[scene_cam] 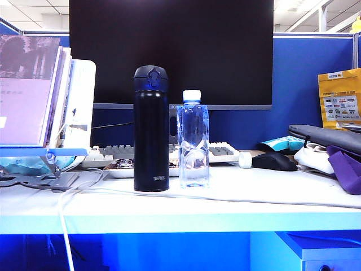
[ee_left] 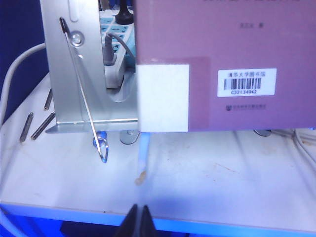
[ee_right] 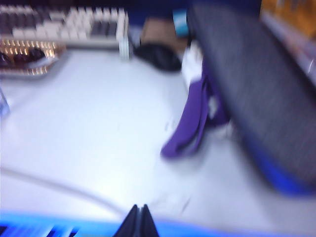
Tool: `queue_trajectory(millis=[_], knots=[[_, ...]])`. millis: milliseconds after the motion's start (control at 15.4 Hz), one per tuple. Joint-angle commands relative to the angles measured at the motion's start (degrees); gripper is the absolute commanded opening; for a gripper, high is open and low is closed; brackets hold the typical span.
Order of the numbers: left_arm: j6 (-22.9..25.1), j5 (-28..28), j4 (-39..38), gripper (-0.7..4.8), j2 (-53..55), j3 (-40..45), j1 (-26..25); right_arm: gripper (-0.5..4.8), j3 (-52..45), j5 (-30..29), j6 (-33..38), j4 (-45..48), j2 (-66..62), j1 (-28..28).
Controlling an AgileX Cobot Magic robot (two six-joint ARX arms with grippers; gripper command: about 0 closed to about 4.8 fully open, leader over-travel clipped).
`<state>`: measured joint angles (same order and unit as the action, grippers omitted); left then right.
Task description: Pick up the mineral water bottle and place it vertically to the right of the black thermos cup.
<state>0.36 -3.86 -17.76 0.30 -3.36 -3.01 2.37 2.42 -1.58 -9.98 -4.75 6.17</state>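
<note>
The mineral water bottle (scene_cam: 193, 140), clear and crinkled with a white cap, stands upright on the white table, just right of the black thermos cup (scene_cam: 151, 129) and almost touching it. Neither arm shows in the exterior view. My left gripper (ee_left: 138, 210) is shut and empty over the table's front edge, facing a metal book stand (ee_left: 74, 74) and a maroon book (ee_left: 237, 59). My right gripper (ee_right: 139, 210) is shut and empty at the front edge too, facing a purple cloth (ee_right: 190, 123); that view is blurred. Only a sliver that may be the bottle's base shows at its edge.
A keyboard (scene_cam: 220, 151), black mouse (scene_cam: 274, 161) and small white tape roll (scene_cam: 245, 160) lie behind the bottle. A dark pouch (scene_cam: 327, 138) over purple cloth (scene_cam: 347, 169) sits at the right. Book stand (scene_cam: 51, 101) at the left. White cables (scene_cam: 62, 209) cross the table front.
</note>
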Motion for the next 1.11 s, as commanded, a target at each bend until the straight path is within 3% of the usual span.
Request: queue_trajectory(millis=[65,1106], knots=[[-0.2,0.2,-1.0,-0.05,-0.2,0.3,0.0,-0.01,-1.4,-1.2,1.9,-1.7,2.0,0.0],[-0.2,0.1,-1.0,-0.05,-0.2,0.3,0.0,-0.01,-1.4,-1.1,3.1,-1.6,4.6,0.1]])
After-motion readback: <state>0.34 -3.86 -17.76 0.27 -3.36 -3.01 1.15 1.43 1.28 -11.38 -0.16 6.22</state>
